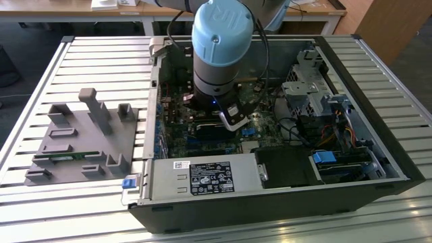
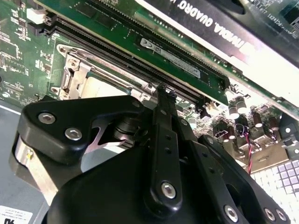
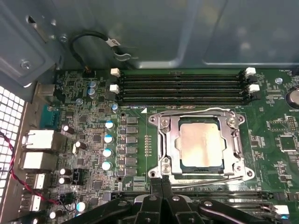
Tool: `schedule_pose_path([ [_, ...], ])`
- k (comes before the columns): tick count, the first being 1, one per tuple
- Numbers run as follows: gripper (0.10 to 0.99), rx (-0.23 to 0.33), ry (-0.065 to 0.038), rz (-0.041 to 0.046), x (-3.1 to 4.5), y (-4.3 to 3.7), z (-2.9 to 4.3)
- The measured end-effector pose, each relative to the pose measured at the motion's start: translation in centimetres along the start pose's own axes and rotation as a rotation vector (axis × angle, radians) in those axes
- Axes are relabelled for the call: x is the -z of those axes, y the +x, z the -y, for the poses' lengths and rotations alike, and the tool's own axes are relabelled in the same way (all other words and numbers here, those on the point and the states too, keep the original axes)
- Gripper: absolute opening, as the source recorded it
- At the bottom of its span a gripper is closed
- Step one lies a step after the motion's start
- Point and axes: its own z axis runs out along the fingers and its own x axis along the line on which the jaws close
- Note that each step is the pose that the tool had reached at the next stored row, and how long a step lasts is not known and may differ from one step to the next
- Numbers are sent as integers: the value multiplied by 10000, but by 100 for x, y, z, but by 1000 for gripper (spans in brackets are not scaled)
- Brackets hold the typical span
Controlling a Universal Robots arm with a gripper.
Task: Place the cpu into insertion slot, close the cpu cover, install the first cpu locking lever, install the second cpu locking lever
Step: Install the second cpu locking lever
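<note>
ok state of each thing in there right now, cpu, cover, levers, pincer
cpu: seated in the insertion slot
cpu cover: closed flat over the cpu
locking levers: wires lie along the cover's edges, looking latched
pincer: fingertips together, at the cover's edge
memory slots: a stick in one on the graphics card side, those on the other side of the cpu empty

Cpu (image 3: 200, 144) dull metal; cpu cover (image 3: 236, 140) shiny metal; claw (image 3: 161, 190) black, matt.

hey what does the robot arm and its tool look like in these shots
The arm is a thick grey cylinder with a light blue round cap on its joint, and a black cable runs down beside it. A small blue light glows near its wrist. The tool is matte black, built of flat linkage bars pinned with silver screws, with a silvery metal block at one side.
</note>
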Motion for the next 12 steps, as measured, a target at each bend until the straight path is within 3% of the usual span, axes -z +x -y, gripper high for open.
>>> schedule_pose_path([
  [12, 118, 0, -241, -5, -54, 14, 19],
])
